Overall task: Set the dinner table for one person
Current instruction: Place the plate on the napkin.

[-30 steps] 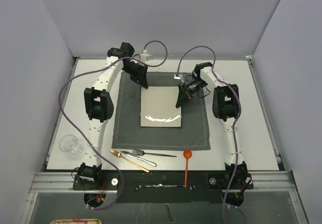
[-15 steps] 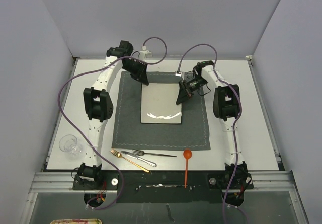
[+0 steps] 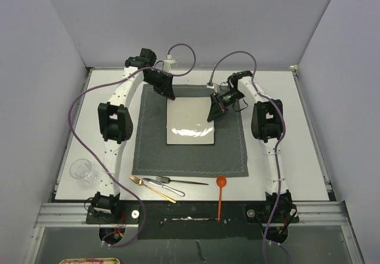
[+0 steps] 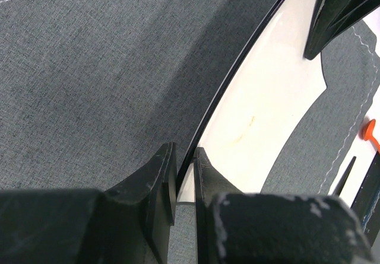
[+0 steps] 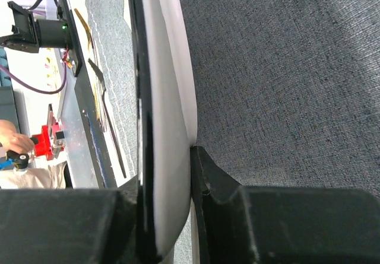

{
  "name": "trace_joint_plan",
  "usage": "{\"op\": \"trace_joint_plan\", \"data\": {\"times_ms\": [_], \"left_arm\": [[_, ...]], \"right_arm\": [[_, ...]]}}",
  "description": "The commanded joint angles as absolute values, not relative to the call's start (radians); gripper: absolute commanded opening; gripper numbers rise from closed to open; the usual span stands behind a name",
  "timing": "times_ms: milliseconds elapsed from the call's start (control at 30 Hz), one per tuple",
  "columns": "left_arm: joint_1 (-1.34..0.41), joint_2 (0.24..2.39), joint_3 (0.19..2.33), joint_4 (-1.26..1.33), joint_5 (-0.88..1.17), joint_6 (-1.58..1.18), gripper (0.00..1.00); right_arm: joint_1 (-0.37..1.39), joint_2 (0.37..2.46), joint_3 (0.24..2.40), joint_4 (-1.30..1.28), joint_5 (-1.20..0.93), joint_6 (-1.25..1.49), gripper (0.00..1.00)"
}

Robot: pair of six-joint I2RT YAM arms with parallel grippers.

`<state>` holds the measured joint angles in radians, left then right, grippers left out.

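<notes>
Just below plate (image 3: 190,121), left tool (image 3: 169,95), right tool (image 3: 212,115): dinner table (image 3: 297,127)

Left hand (image 3: 170,96), right hand (image 3: 211,117): tight pinch

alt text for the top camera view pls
The left gripper and right gripper each pinch an edge of a square white plate over a dark grey placemat on a white table. Near the arms' bases lie cutlery and an orange spoon, with a clear glass at the near left.
</notes>
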<state>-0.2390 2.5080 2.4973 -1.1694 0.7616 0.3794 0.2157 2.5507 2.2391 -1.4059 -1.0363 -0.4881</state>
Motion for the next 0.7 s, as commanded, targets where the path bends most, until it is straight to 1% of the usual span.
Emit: {"op": "trace_joint_plan", "data": {"times_ms": [0, 200, 467, 667], "left_arm": [[-0.214, 2.522, 2.475, -1.081, 0.704, 0.395, 0.00], [-0.215, 2.525, 2.453, -1.075, 0.699, 0.407, 0.00], [-0.216, 2.566, 2.517, -1.090, 0.698, 0.410, 0.00], [-0.218, 2.576, 2.523, -1.092, 0.687, 0.416, 0.00]], "right_arm": [[0.211, 2.543, 2.303, -1.426, -1.087, -0.416, 0.00], [0.220, 2.574, 2.322, -1.434, -1.070, -0.415, 0.00], [0.224, 2.567, 2.323, -1.452, -1.071, -0.428, 0.00], [0.225, 2.567, 2.316, -1.454, -1.058, -0.427, 0.00]]}}
